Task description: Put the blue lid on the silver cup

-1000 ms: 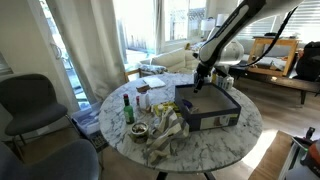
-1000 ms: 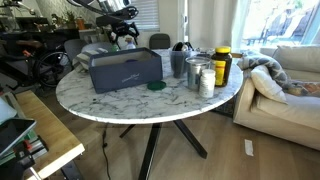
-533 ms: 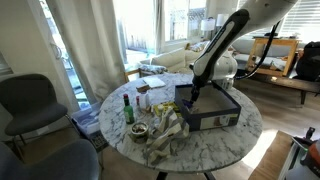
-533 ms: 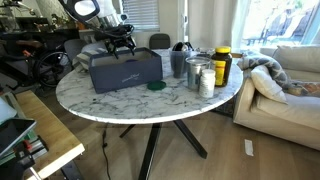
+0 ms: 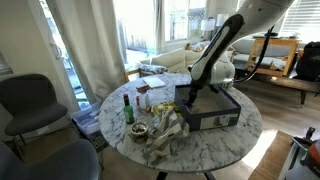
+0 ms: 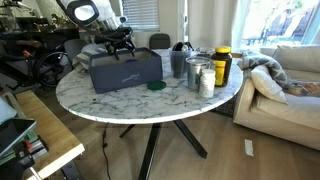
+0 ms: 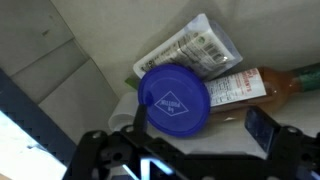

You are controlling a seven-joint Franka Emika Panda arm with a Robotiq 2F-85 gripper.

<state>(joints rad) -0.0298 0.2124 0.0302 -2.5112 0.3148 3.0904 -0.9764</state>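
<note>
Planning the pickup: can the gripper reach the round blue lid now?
Likely yes: in the wrist view the round blue lid lies uncovered directly before the open gripper, nothing between them.

Exterior views: mid-range, facing the shared table [image 5: 228,135] [image 6: 120,105] from differing sides. Wrist view: close above blue lid [image 7: 172,98].

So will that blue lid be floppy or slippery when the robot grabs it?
Probably stiff, not floppy: the blue lid looks like moulded plastic with a crisp round edge. It is likely light, being a small cap next to the bottle. Its smooth surface might slip a little, and stood on its edge it could roll away.
</note>
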